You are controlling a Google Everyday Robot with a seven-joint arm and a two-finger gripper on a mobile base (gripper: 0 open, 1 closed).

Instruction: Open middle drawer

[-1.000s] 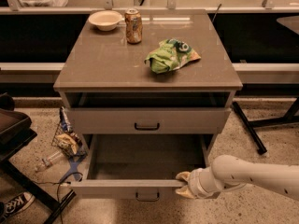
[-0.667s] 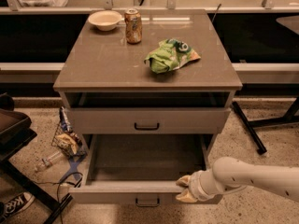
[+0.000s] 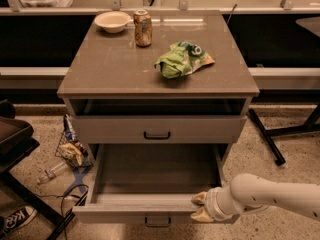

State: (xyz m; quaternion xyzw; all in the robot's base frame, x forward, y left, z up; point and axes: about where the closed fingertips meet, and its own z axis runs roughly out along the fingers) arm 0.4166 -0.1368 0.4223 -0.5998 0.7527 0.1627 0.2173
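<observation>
The middle drawer [image 3: 150,204] is pulled far out of the cabinet toward the camera, and its plain grey inside shows. Its flat front carries a small black loop handle [image 3: 157,222] at the centre, near the bottom of the view. My gripper [image 3: 200,207] comes in from the right on a white arm. Its two fingers clasp the top edge of the drawer's front, right of the handle. The drawer above [image 3: 157,129] is pushed in and has the same kind of black handle [image 3: 156,135].
On the cabinet top [image 3: 100,69] stand a white bowl [image 3: 112,21], a drink can [image 3: 142,28] and a green snack bag [image 3: 182,59]. A dark chair [image 3: 12,139] and floor clutter [image 3: 70,151] lie at the left. A black table leg [image 3: 265,136] stands at the right.
The middle drawer has slid further out toward the camera. My gripper has moved the same way with it, still on the front's top edge.
</observation>
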